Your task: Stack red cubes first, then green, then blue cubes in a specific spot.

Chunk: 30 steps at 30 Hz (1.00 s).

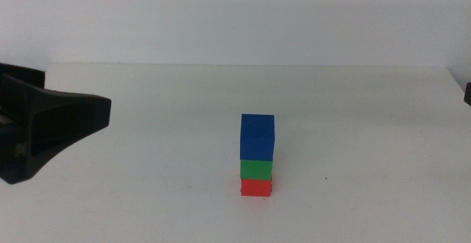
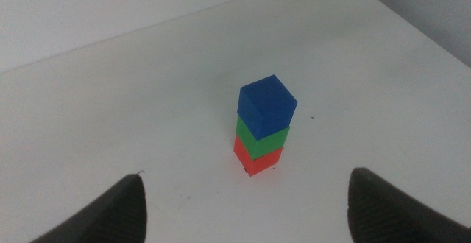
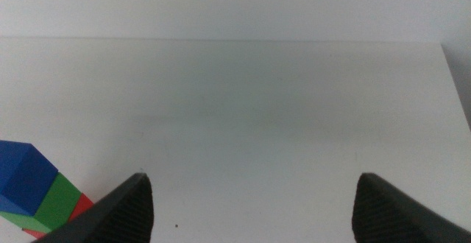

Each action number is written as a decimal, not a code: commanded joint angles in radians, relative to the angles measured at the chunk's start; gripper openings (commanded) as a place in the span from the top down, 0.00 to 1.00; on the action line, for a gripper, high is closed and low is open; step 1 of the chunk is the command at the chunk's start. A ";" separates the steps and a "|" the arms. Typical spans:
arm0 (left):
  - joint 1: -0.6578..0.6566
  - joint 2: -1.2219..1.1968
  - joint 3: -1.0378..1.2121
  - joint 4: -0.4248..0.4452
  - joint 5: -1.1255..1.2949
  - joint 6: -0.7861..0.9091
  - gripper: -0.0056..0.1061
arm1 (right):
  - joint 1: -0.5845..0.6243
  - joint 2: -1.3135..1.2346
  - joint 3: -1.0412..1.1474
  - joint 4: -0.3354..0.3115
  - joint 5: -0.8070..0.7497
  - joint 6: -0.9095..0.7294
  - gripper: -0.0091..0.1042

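Left gripper (image 2: 246,202) hangs spread wide and empty, well apart from the stack on the white table (image 1: 147,125); right gripper (image 3: 250,202) is likewise wide and empty. Red cube (image 1: 256,188) sits lowest, green cube (image 1: 256,169) on it, blue cube (image 1: 257,136) on top, the column upright and slightly twisted.

Looks like a robotics lab or test bench: a bare white desk (image 1: 368,125) against a plain white wall (image 1: 235,15), nothing homely anywhere. The left gripper (image 1: 51,129), dark and bulky, hangs over the desk, and off to its side stand only three plain coloured cubes (image 1: 257,156), stacked
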 commanded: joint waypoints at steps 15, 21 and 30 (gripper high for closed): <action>0.032 -0.022 0.077 0.154 -0.212 0.000 0.11 | -0.008 -0.005 0.004 0.011 -0.017 -0.019 0.10; 0.246 -0.167 0.369 0.168 -0.480 0.000 0.11 | -0.025 -0.119 0.193 0.046 -0.383 -0.019 0.10; 0.487 -0.571 0.858 0.164 -0.556 0.000 0.11 | -0.159 -0.617 0.679 -0.024 -0.440 -0.019 0.10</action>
